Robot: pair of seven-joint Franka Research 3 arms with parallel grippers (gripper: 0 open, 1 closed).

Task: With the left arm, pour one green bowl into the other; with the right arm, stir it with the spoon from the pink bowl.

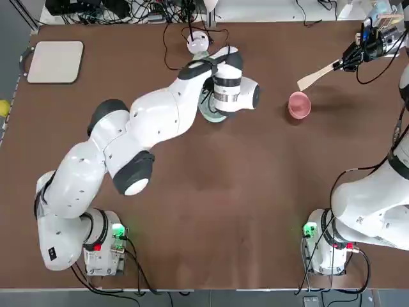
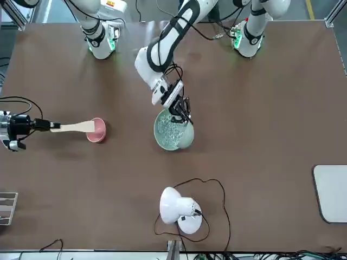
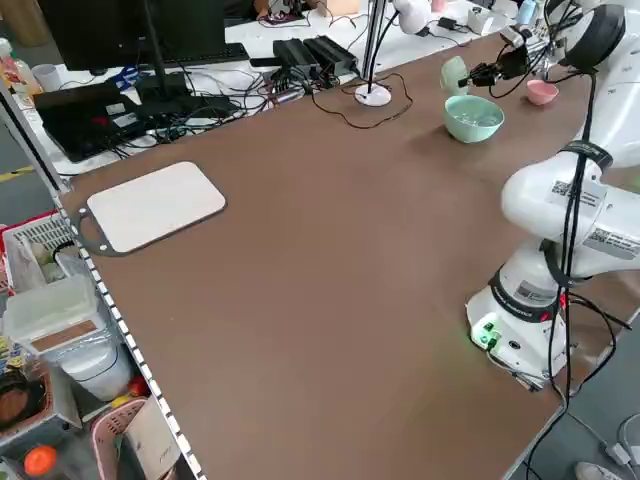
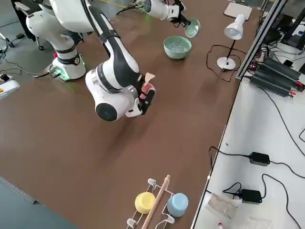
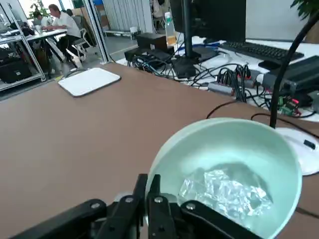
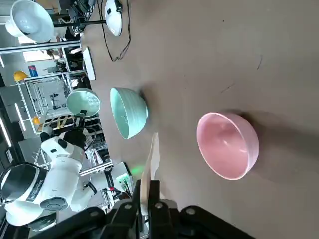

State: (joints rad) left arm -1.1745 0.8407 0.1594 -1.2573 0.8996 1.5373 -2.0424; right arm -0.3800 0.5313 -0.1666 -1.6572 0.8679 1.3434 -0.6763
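Note:
My left gripper [image 2: 181,111] is shut on the rim of the small green bowl [image 4: 192,27]. It holds the bowl tipped on its side just above the wide mint-green bowl [image 2: 172,132], where glittery bits lie. In the left wrist view the pinched bowl [image 5: 224,159] shows crumpled clear bits inside. My right gripper [image 1: 348,62] is shut on the handle of the wooden spoon [image 1: 317,77] and hangs raised at the far right of the table. The spoon's blade [image 2: 81,127] points at the pink bowl [image 1: 299,104], which looks empty [image 6: 228,144].
A white desk lamp [image 2: 179,208] with a looping cable stands beyond the green bowls. A white board [image 1: 55,61] lies at the far left corner. A rack with a yellow and a blue cup [image 4: 159,202] sits near the right edge.

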